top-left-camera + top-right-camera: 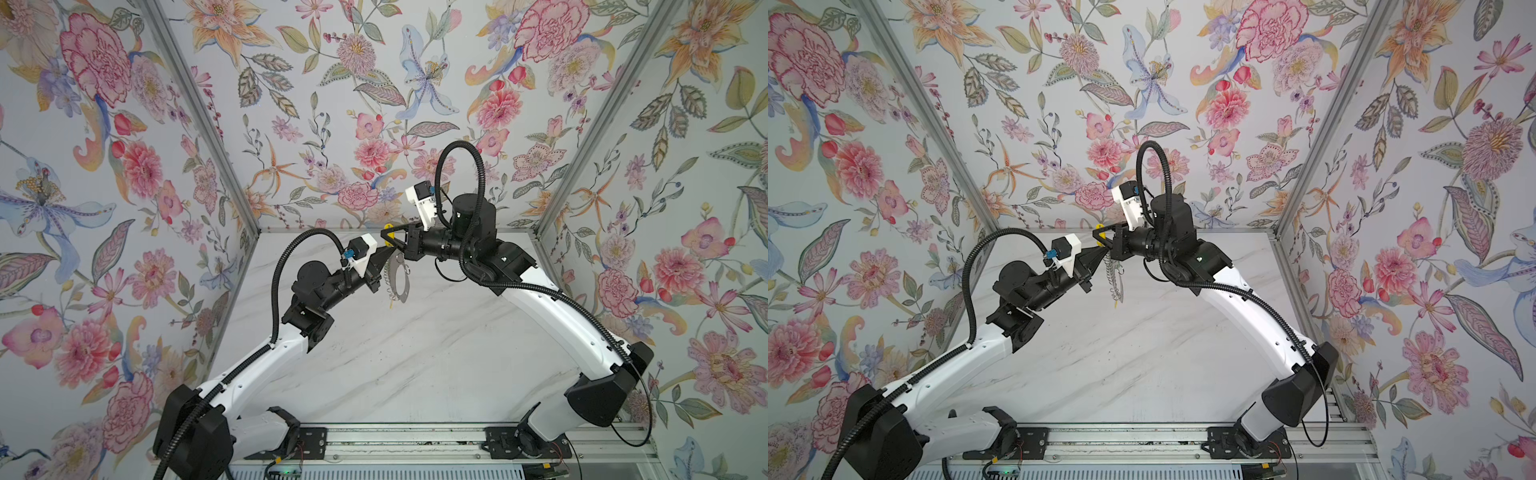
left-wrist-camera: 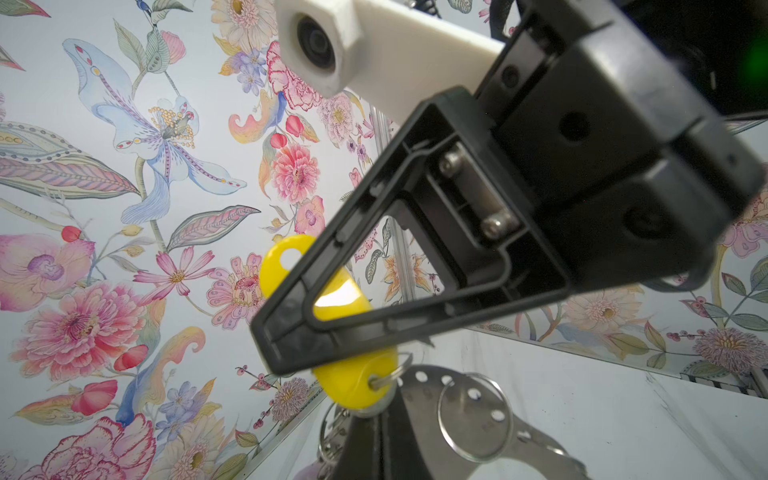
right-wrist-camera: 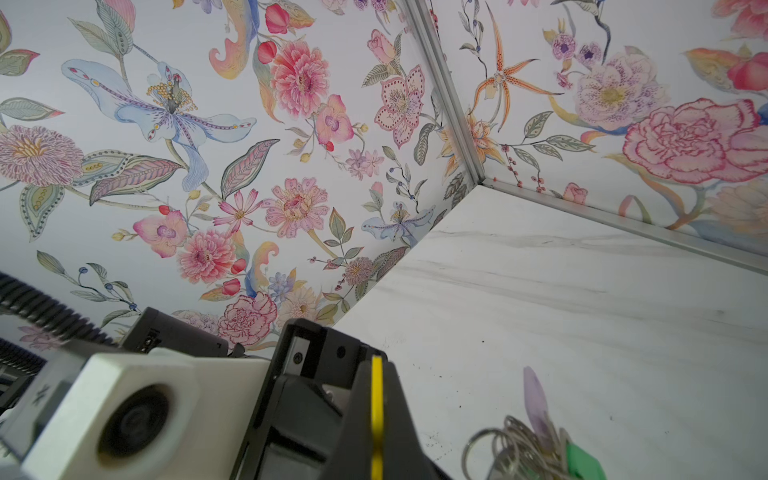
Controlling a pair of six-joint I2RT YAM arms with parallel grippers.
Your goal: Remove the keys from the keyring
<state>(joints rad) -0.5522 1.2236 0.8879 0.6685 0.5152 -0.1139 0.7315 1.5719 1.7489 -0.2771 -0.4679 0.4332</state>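
Mid-air tussle at the centre of both top views! The left tool point(image 1: 383, 257) is shut tight on the keyring point(image 1: 402, 284), which hangs edge-on below it, well clear of the worktop point(image 1: 415, 353). Just above, the right tool point(image 1: 387, 237) is closed hard on the yellow-tagged key point(image 2: 353, 384).

So the step looks like working that key off its loop point(image 2: 404, 362). The next move likely calls for the right tool to let go of the tag while the left side holds firm.

The keyring is a flat grey plate with holes punched along its rim and wire loops bunched there. At lower right of the right wrist view, a green tag point(image 3: 584, 461) and a pale tag point(image 3: 536, 399) hang among the loops, so more keys await.
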